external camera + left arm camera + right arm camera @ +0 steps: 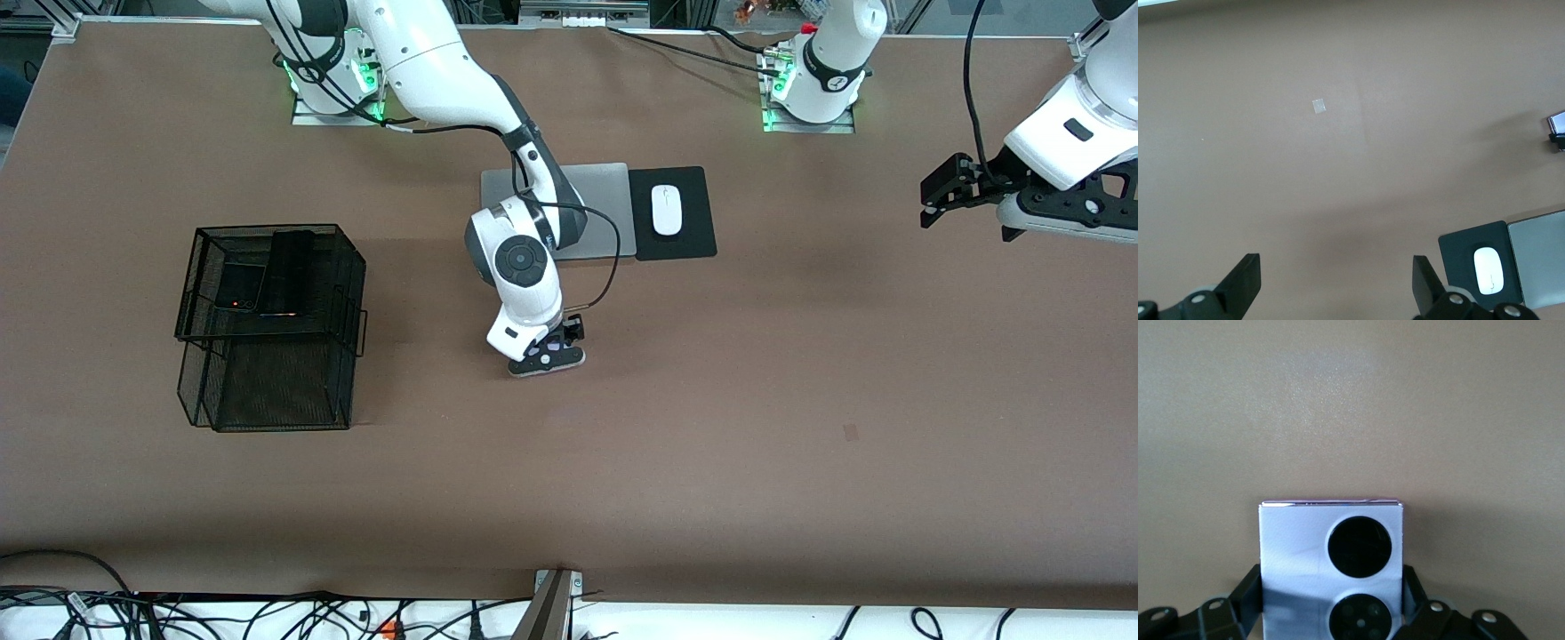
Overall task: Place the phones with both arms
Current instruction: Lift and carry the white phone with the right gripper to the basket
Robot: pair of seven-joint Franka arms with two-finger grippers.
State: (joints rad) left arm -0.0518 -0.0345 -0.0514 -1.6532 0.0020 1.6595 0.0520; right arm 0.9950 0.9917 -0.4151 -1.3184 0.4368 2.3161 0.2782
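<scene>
The squarish lilac-white phone [1298,547], with two black circles on it, lies on the brown table about midway between the arms' ends. My right gripper [1331,587] is down on it, a finger pressed against each side; in the front view it [547,356] covers most of the phone [569,358]. The long black phone [289,271] and the small squarish black phone [240,286] lie side by side on the top tier of the black mesh basket [267,373]. My left gripper [929,200] waits in the air over the left arm's end of the table, open and empty [1336,267].
A silver laptop [605,200] and a white mouse [666,210] on a black pad [693,240] lie near the robots' bases. A small pale tape mark [1318,105] is stuck on the table. The basket stands toward the right arm's end.
</scene>
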